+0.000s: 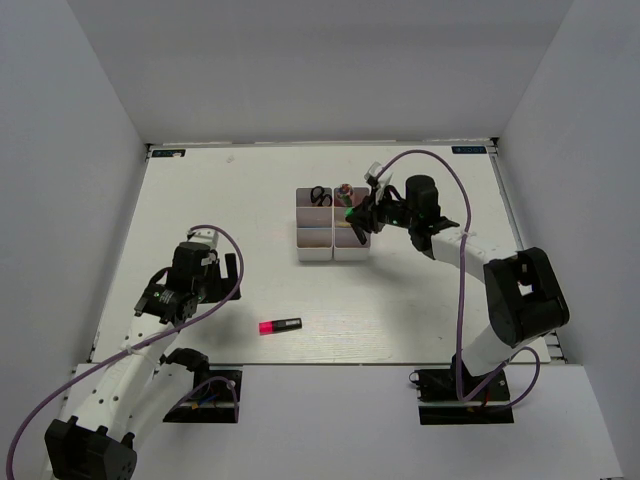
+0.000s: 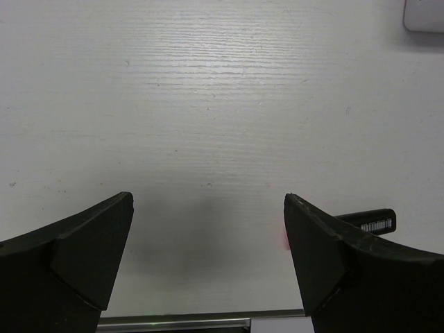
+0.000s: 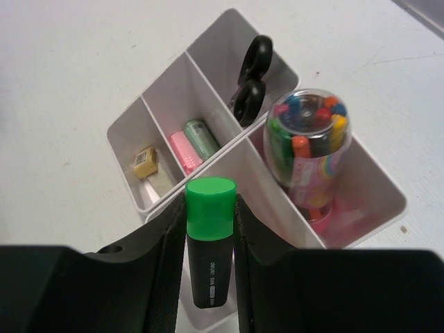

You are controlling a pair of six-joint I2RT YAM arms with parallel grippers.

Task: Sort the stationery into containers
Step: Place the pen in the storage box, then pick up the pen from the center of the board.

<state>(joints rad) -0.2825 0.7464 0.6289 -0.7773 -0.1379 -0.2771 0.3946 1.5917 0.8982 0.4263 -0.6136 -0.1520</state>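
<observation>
green highlighter (image 3: pixel 209 250) stands upright, cap up, pinched between the fingers of the right gripper (image 3: pixel 208 211), which press on its green cap from both sides. in the right wrist view it hangs over the near end of the containers (image 3: pixel 166 97), at 6 o'clock in that view; whether it touches a wall cannot be told. black-handled scissors (image 3: pixel 250 80) stand handles up in the bin at 12 o'clock. a fat tube (image 3: pixel 310 152) with a clear dome full of coloured tips stands in the bin at 3 o'clock. two short items (image 3: pixel 194 142), one pink and one pale green, lie in the bin at 10 o'clock, and a small yellow block (image 3: pixel 146 161) lies in the bin at 9 o'clock.

from above, the block of bins sits toward 12 o'clock of the table (image 1: pixel 420 310). a pink highlighter (image 1: pixel 280 325) lies flat at 7 o'clock from the bins, well apart from them. the left gripper (image 2: pixel 208 198) has its fingers spread wide with nothing between them, above bare table; the pink highlighter's black end shows behind the finger at 4 o'clock in the left wrist view.
</observation>
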